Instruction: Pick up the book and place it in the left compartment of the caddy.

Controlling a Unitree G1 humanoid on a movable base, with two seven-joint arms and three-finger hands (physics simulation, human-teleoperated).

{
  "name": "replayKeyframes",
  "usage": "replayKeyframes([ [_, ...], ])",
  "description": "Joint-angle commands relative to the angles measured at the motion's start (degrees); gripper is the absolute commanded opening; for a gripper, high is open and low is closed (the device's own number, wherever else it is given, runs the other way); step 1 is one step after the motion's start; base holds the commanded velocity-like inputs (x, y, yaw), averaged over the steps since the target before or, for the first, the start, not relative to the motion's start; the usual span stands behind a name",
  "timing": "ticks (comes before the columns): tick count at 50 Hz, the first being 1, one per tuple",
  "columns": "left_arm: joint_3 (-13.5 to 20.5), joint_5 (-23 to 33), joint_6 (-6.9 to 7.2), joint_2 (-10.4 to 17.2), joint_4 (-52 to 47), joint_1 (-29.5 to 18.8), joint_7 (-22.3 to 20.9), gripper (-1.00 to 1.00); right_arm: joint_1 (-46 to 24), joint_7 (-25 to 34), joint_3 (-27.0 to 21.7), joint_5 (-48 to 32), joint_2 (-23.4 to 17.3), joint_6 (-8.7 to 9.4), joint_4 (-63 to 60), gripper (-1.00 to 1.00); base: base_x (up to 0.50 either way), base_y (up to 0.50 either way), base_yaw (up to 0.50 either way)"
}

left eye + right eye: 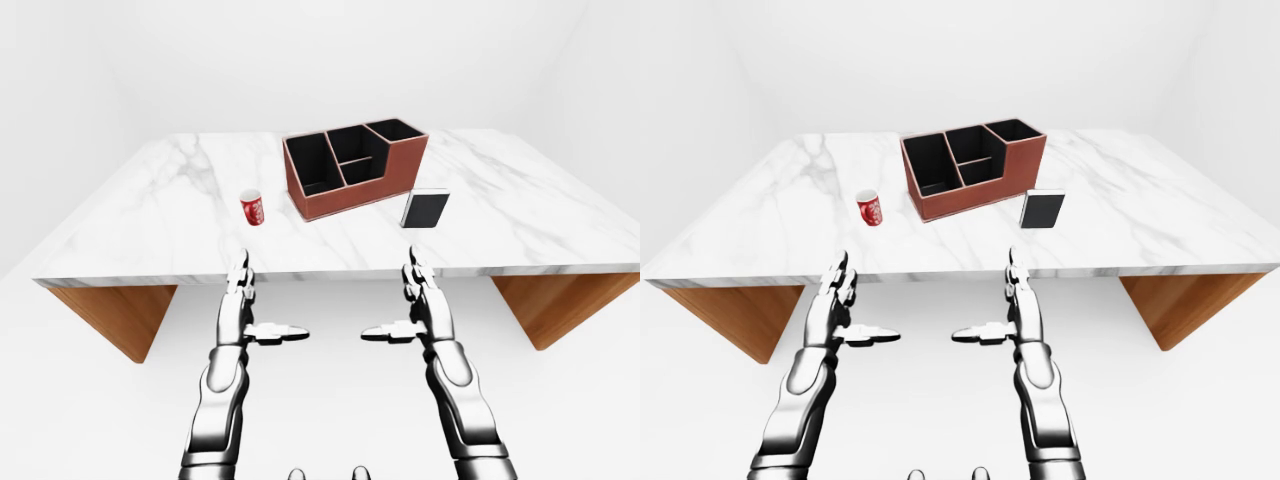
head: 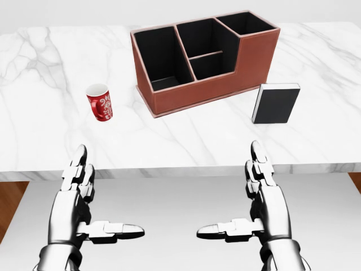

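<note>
One marble-topped table [image 2: 316, 62] fills the upper part of the head view, its near edge running across the middle of the picture. It carries three things.

Two arms reach up from the bottom of the head view, side by side and well apart, both short of the table edge and touching nothing. The left hand [image 2: 84, 195] points its long fingers toward the table, with the thumb turned inward toward the other hand. The right hand [image 2: 254, 195] mirrors it, fingers straight, thumb pointing left. Both hands are spread wide and carry nothing.

One caddy [image 2: 206, 59], reddish brown with black lining, stands on the table, skewed to the table edge. Four compartments are counted: a large one at its left end, two smaller ones in the middle, one at its right end. All four show only dark interior.

One book [image 2: 275, 103], black-covered with a pale page edge, stands just right of the caddy, close beside its near right corner, apart from both hands.

One red patterned cup [image 2: 100, 102] stands upright left of the caddy, clear of it.
</note>
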Motion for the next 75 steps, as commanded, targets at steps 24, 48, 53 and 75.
replayKeyframes([
  [24,1.79,-1.93,1.06,1.08,-1.69,0.47,-4.38,1.00,4.18,7.77,-0.97,5.87,-0.18,-2.53,-6.73,1.00,0.11,-0.22,0.00],
  [48,1.47,-1.32,0.60,1.04,-2.32,1.21,-5.19,1.00,3.70,6.47,-1.46,3.55,-0.53,-5.41,-3.97,1.00,0.50,-0.01,0.00],
  [53,1.45,-1.22,0.76,1.01,-2.47,1.27,-5.23,1.00,3.52,6.67,-1.56,3.76,-0.62,-5.41,-3.63,1.00,0.50,0.00,0.00],
  [75,2.43,-1.63,2.74,1.36,-6.36,2.29,-6.31,1.00,-0.40,3.19,-1.63,0.44,-1.07,2.21,-4.55,1.00,0.39,0.00,0.00],
])
